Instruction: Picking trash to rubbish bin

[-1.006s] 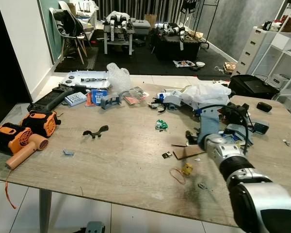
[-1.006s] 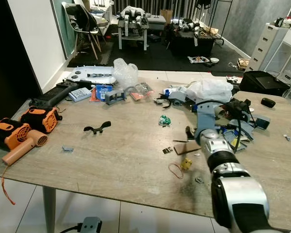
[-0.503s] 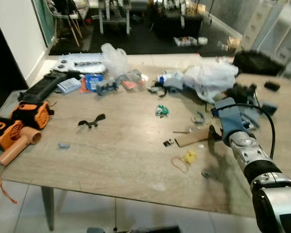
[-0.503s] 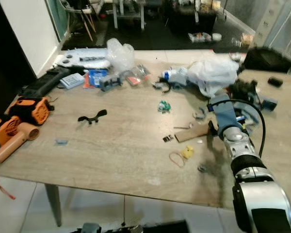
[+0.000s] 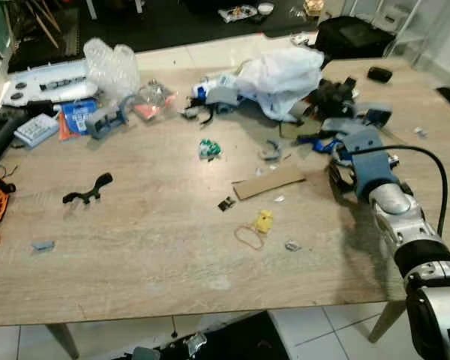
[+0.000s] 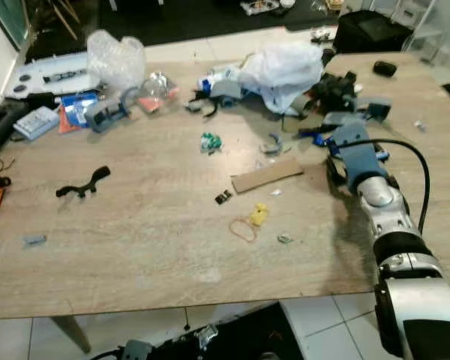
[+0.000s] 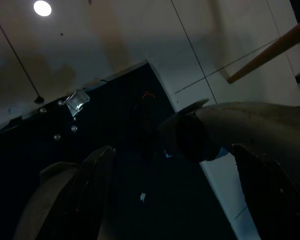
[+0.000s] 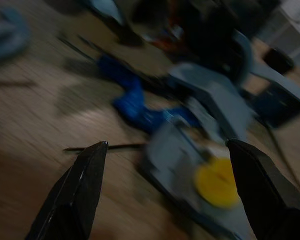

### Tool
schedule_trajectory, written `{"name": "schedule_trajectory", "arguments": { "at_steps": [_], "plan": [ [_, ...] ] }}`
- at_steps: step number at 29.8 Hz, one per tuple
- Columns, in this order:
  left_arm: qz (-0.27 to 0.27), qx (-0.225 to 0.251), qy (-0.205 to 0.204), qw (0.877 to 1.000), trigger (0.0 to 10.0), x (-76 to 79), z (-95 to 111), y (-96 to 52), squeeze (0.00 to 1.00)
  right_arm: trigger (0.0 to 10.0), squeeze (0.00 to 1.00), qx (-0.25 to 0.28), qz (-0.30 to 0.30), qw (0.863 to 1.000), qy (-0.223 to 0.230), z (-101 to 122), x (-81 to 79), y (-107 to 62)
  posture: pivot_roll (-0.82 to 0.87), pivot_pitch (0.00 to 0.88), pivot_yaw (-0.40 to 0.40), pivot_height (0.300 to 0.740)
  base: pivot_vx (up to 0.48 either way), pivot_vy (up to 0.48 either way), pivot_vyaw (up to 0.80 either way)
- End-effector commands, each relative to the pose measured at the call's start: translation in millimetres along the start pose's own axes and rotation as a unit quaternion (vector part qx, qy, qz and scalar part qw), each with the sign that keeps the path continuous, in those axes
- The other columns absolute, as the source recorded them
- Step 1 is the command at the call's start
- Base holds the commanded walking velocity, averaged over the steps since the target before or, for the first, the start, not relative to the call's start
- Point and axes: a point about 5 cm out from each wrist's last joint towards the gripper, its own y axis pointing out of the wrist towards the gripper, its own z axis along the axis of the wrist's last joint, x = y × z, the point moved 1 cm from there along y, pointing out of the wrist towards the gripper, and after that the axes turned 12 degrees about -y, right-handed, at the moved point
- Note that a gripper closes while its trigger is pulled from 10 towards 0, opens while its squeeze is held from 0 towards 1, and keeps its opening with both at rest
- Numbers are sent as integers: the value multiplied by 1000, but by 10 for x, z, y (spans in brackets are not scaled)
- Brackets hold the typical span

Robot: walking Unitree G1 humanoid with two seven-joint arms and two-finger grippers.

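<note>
My right gripper gapes wide, empty, over grey-blue plastic scraps (light, stiff, likely slippery); I'd pinch a thin edge.

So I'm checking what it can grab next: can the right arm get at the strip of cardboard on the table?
Probably yes: the right gripper, jaws open, hangs beside the cardboard strip, with bare table between them.

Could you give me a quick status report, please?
Right gripper open over grey and blue plastic parts. Left gripper idle, open. Brown cardboard strip untouched.
</note>
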Motion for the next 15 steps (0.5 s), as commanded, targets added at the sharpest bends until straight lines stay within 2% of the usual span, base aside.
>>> {"name": "schedule_trajectory", "arguments": {
  "at_steps": [1, 5, 10, 12, 13, 14, 15],
  "plan": [
    [30, -91, -57, 994, 10000, -41, -595, -319, 0, 10000, 0, 6, 24, 1000, 5, -6, -80, -9, -22, 484, 80, 740, 0, 0, 0],
    [27, -88, -53, 994, 10000, -54, -604, -373, 0, 10000, 0, 6, 47, 999, -5, -35, -158, -23, -4, 506, 88, 740, 0, 0, 0],
    [26, -85, -52, 995, 10000, -64, -608, -414, 0, 10000, 0, 1, 41, 999, -34, -40, -137, -20, 6, 517, 94, 740, 0, 0, 0],
    [25, -84, -51, 995, 10000, -58, -616, -430, 0, 10000, 0, -5, 33, 997, -73, -43, -97, -16, 6, 517, 94, 740, 0, 0, 0],
    [25, -84, -51, 995, 10000, -58, -616, -430, 0, 10000, 0, -5, 33, 997, -73, -43, -97, -16, 6, 517, 94, 740, 0, 0, 0],
    [23, -86, -52, 995, 10000, -48, -630, -437, 0, 10000, 0, -13, 22, 994, -104, -46, -46, -11, 6, 512, 95, 740, 0, 0, 0],
    [23, -86, -52, 995, 10000, -48, -630, -437, 0, 10000, 0, -13, 22, 994, -104, -46, -46, -11, 6, 512, 95, 740, 0, 0, 0]
  ]
}}
